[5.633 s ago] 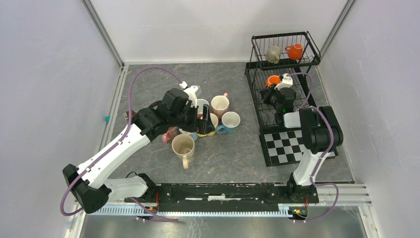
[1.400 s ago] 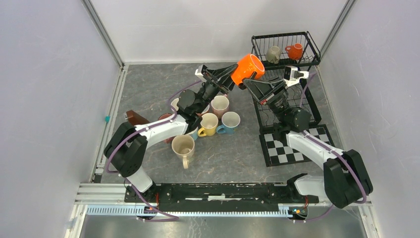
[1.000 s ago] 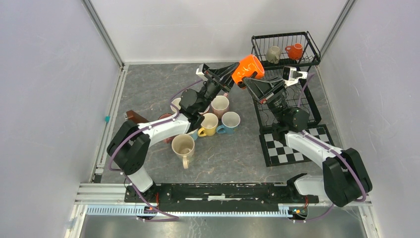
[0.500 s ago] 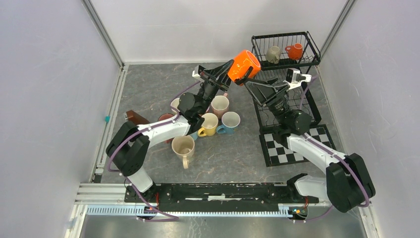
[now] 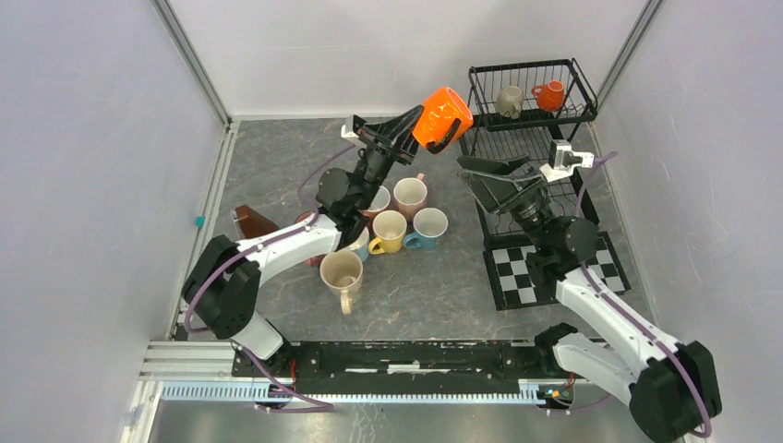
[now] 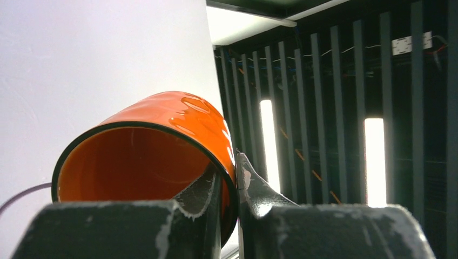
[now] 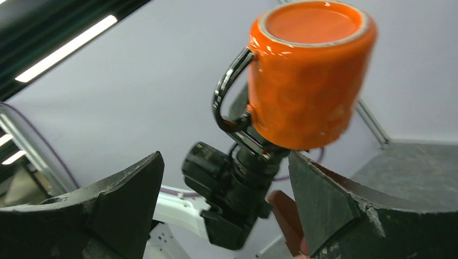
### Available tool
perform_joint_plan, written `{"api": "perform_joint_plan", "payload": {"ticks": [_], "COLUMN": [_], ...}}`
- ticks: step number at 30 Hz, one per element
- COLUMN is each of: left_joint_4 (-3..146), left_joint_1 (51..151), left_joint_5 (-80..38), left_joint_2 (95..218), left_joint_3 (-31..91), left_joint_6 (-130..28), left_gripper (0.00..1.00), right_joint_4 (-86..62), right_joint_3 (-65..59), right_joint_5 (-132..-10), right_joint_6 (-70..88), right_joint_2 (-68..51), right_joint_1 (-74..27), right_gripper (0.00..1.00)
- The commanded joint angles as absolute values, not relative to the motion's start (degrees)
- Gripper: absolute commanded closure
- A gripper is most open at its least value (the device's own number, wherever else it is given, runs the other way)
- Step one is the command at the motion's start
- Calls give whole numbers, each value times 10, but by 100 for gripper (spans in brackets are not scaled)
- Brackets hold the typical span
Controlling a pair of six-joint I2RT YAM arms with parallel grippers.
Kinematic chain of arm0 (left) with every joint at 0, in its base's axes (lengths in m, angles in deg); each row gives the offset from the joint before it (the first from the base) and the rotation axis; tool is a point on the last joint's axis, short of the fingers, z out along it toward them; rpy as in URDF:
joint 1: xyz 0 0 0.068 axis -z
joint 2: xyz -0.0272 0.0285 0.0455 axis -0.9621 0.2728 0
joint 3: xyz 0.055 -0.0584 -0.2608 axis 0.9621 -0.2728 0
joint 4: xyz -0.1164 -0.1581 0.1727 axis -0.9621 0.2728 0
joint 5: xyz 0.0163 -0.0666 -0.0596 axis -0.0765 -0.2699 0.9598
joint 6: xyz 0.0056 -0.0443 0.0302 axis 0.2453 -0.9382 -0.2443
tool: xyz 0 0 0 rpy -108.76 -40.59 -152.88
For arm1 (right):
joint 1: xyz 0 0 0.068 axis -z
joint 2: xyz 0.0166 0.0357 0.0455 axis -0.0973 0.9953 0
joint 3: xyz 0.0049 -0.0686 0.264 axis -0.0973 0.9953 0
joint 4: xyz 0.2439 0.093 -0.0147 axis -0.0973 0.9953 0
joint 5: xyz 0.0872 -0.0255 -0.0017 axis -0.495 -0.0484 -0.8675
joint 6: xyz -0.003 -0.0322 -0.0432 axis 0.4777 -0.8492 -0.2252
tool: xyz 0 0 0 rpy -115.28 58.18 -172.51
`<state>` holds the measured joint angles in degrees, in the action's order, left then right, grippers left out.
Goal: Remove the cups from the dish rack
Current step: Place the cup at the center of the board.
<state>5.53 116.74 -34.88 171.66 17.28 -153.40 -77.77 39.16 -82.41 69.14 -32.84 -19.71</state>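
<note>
My left gripper is raised above the table and shut on the rim of an orange cup, one finger inside and one outside. The left wrist view looks into that cup's mouth. My right gripper stands open a little to the right of it, apart from it; in its wrist view the orange cup hangs beyond the spread fingers, base toward the camera. The black wire dish rack holds a grey-olive cup and another orange cup in its upper tier.
Several cups stand grouped on the table: pink, yellow, light blue, cream. A brown wedge lies to their left. A checkered mat lies in front of the rack.
My right gripper opened, let go of the orange cup and drew back to the right. My left gripper, still shut on the cup, carried it up and to the left.
</note>
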Motion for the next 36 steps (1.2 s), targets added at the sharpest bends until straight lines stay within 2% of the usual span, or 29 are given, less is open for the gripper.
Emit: {"api": "perform_joint_plan", "payload": {"ticks": [1,8,19,28,36], "left_joint_4": [69,208,522,825,1018], "left_joint_1": [1147,1110,1104,1108,1171], "left_joint_5": [-303,-211,-111,-85,-146], "left_joint_2": [1643,1564,1461,1437,1470], "left_joint_3": [168,138,147,218,292], "left_joint_6": [-1478,-1408,-1216,-987,-830], "left_gripper": [98,98,98,98,98], "right_joint_4": [-586,-333,-90,14,26], "right_joint_3": [389,352,311,285,303], "right_joint_5": [-816,-771,-686,-634,-602], "right_joint_6": [581,461,365,308,292], "right_joint_2": [-388,-449,-468,-447,-438], "right_joint_1": [-200,-199,-199,-199,-195], "right_gripper": [7,2,2,2,2]}}
